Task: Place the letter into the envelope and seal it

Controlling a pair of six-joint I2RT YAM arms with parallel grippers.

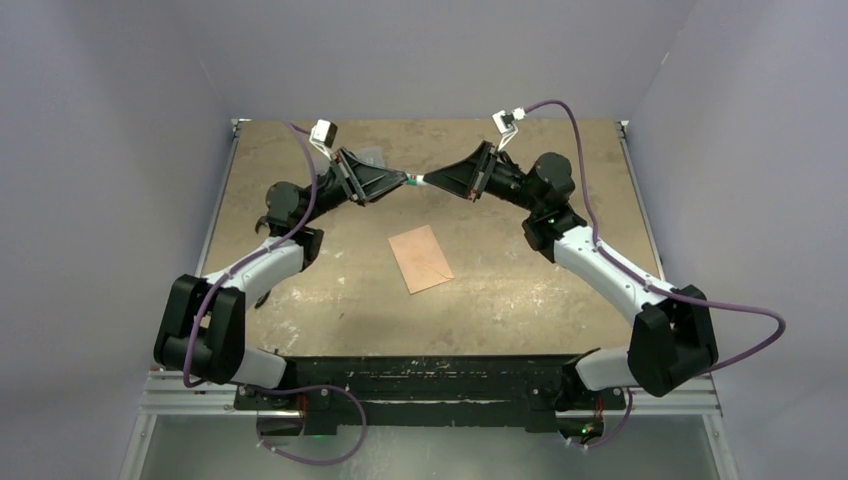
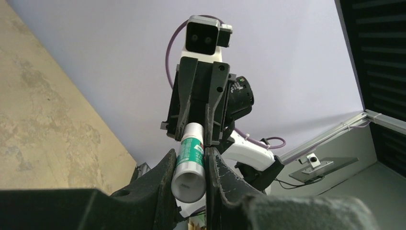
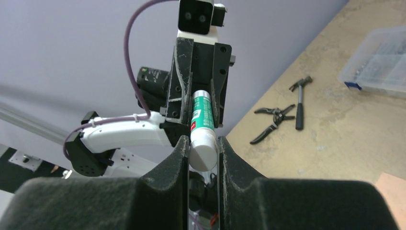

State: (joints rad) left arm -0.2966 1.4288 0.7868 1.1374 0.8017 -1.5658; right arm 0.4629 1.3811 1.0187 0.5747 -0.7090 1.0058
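Observation:
The salmon envelope lies flat on the table's middle, and its corner shows in the right wrist view. The letter is not in view as a separate sheet. Both grippers meet in the air over the back of the table, holding one green-and-white glue stick between them. My left gripper is shut on the stick's body end. My right gripper is shut on its white cap end. The left gripper faces the right gripper head-on.
A hammer and pliers lie on the table by its left edge, and a clear plastic parts box lies at the back left. Purple walls close in the table on three sides.

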